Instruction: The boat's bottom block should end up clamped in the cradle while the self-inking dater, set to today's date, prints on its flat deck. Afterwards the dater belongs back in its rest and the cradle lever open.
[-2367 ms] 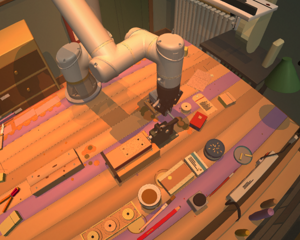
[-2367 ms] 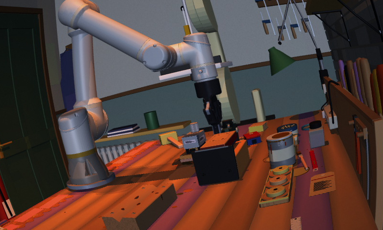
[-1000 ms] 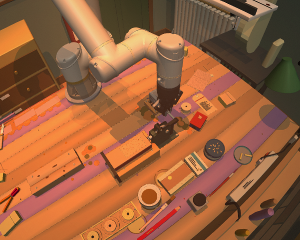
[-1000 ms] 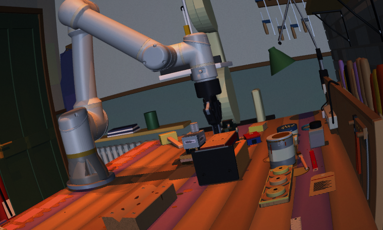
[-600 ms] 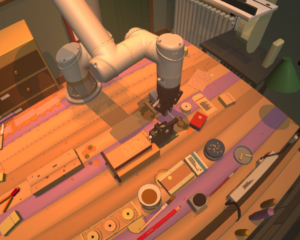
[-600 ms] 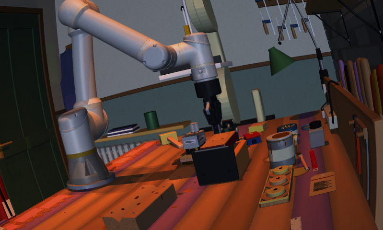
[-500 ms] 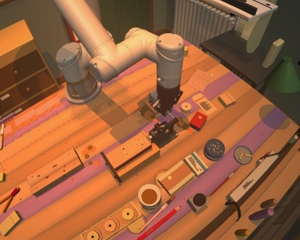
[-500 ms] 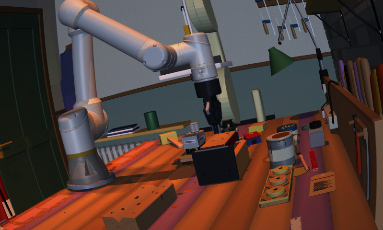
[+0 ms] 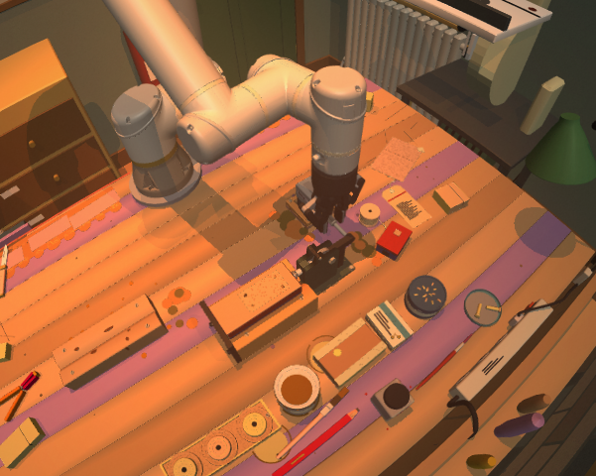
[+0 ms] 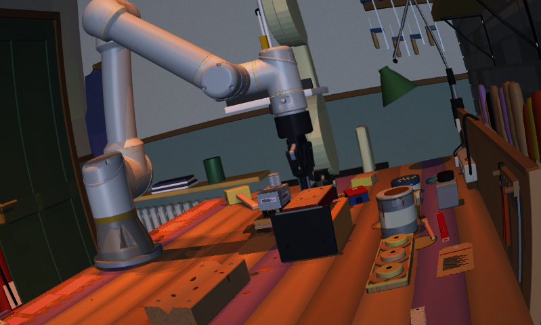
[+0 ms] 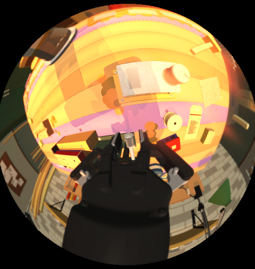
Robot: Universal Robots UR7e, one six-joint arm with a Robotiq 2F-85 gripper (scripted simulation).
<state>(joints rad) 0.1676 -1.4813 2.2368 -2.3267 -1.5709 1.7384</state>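
The boat's bottom block (image 9: 263,299) is a long wooden block with a speckled patch on its flat deck. It lies in the cradle in the middle of the bench. The dark clamp (image 9: 322,260) stands at its far end. The clamp's lever, a thin rod with a knurled knob (image 11: 128,140), sticks up between my fingers. My gripper (image 9: 328,219) (image 11: 128,140) is open around the lever and holds nothing. The grey dater (image 10: 273,196) (image 11: 148,81) with its round knob sits on its wooden rest just behind the gripper.
A tin can (image 10: 397,211) stands to the right of the block. A red box (image 9: 394,238), a spool (image 9: 369,213) and a paper tag (image 9: 407,206) lie close by the clamp. A drilled wooden block (image 9: 108,338) lies to the left.
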